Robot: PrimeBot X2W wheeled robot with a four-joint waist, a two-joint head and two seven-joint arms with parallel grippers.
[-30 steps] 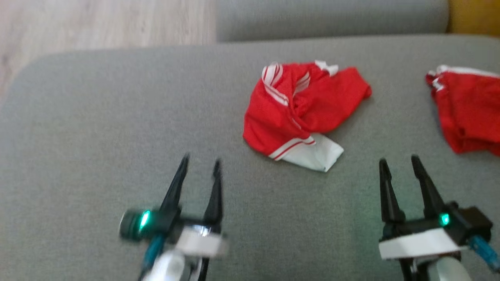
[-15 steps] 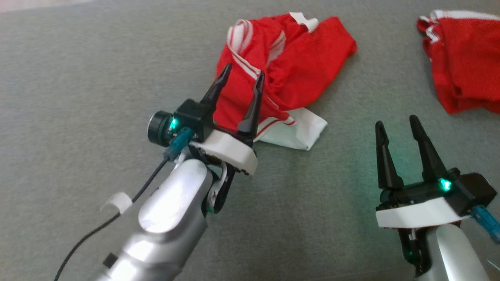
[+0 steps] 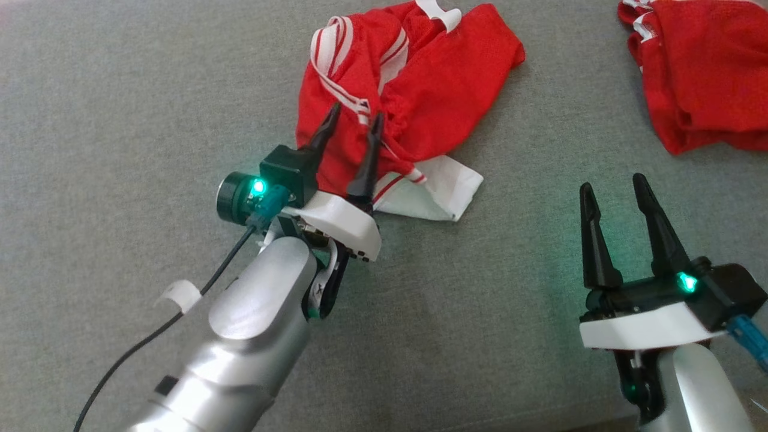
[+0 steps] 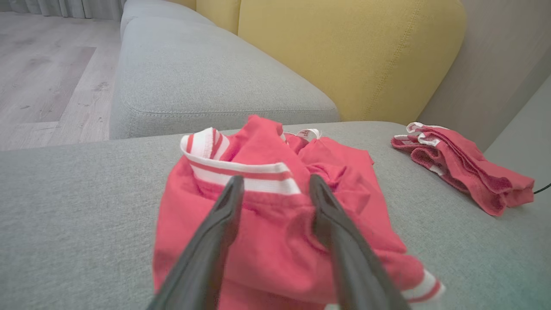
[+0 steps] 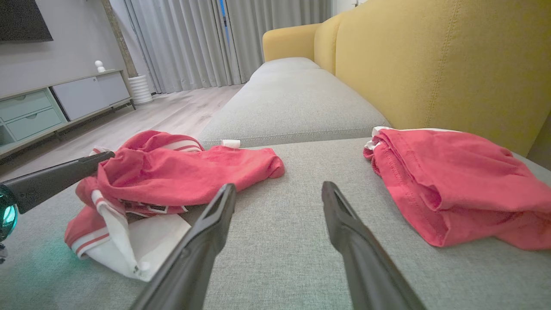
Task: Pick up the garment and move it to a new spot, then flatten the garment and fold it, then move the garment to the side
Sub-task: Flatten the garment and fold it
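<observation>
The crumpled red jersey (image 3: 444, 78) lies on the grey sofa seat (image 3: 120, 120), with its white panel (image 3: 441, 192) nearest the robot. The left end effector (image 3: 356, 111) is spread wide over the jersey's left folds, beside a striped white band (image 3: 327, 60), and grips nothing. The right end effector (image 3: 612, 183) is equally wide and empty, hovering well apart to the jersey's right. A smaller red piece (image 3: 696, 72) lies beyond it.

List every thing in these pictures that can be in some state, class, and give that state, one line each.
garment: crumpled in a heap on the grey cushion, not flattened or folded.
smaller red piece: folded, lying apart at the right of the head view.
left claw: open, fingers over the garment, nothing gripped.
right claw: open, over bare cushion, apart from both cloths.
</observation>
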